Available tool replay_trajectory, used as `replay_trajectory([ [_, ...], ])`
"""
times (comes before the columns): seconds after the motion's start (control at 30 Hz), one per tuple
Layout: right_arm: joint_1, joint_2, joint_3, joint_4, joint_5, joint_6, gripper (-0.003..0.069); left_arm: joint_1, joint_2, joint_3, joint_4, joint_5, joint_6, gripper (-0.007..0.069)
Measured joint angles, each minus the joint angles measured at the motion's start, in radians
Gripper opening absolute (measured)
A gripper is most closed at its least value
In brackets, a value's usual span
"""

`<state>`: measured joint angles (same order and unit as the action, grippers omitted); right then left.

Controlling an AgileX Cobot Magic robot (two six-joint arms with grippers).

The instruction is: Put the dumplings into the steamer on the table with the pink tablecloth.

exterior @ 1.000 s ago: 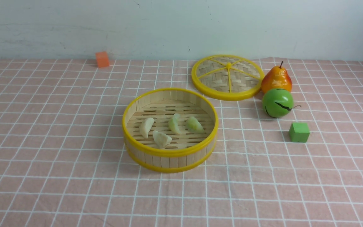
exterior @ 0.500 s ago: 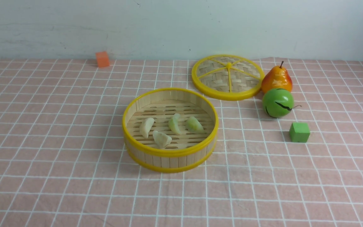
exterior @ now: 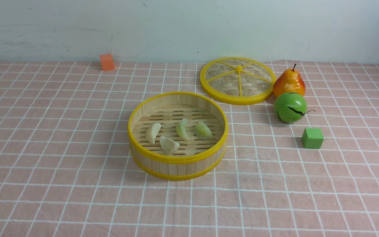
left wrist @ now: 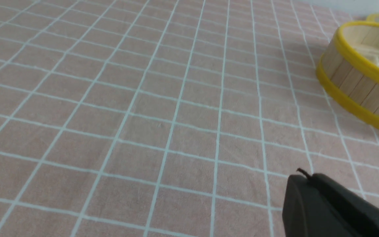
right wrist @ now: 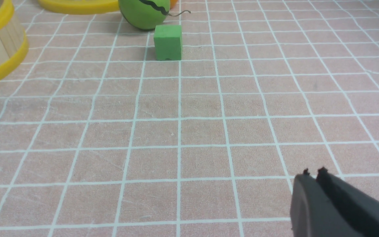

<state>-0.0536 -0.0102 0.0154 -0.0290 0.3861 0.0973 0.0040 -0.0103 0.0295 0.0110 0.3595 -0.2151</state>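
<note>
Dumplings [exterior: 176, 133], four pale crescents, lie on the slatted floor of the steamer [exterior: 177, 160], which sits near the middle of the bench [exterior: 61, 138] on the pink tablecloth [exterior: 275, 197]; three lie in a loose row and one sits nearer the front wall, just beside its neighbours. Behind and to the right of the steamer rests a flat woven lid [exterior: 237, 80] with yellow spokes; touching its right edge stands a pear [exterior: 289, 82], with a green round fruit [exterior: 290, 107] directly in front of the pear; a green cube [exterior: 312, 138] sits near that fruit, apart from it. An orange cube [exterior: 107, 62] stands far back on the left by the pale wall. Neither arm shows in the front view, so the steamer's open top is unobstructed. Left gripper [left wrist: 303, 179] hangs over bare cloth, fingers together and empty; right gripper [right wrist: 313, 174] hangs over bare cloth with fingers nearly together, holding nothing.
</note>
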Motion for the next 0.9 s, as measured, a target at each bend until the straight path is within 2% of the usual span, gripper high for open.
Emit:
replay_trajectory([
  [0.23,0.0,0.0,0.0,0.0,0.0,0.0,0.0046,0.0,0.0,0.001,0.0,0.006,0.053,-0.0013],
  [0.9,0.0,0.0,0.0,0.0,0.0,0.0,0.0077,0.0,0.0,0.001,0.0,0.006,0.056,-0.0013],
])
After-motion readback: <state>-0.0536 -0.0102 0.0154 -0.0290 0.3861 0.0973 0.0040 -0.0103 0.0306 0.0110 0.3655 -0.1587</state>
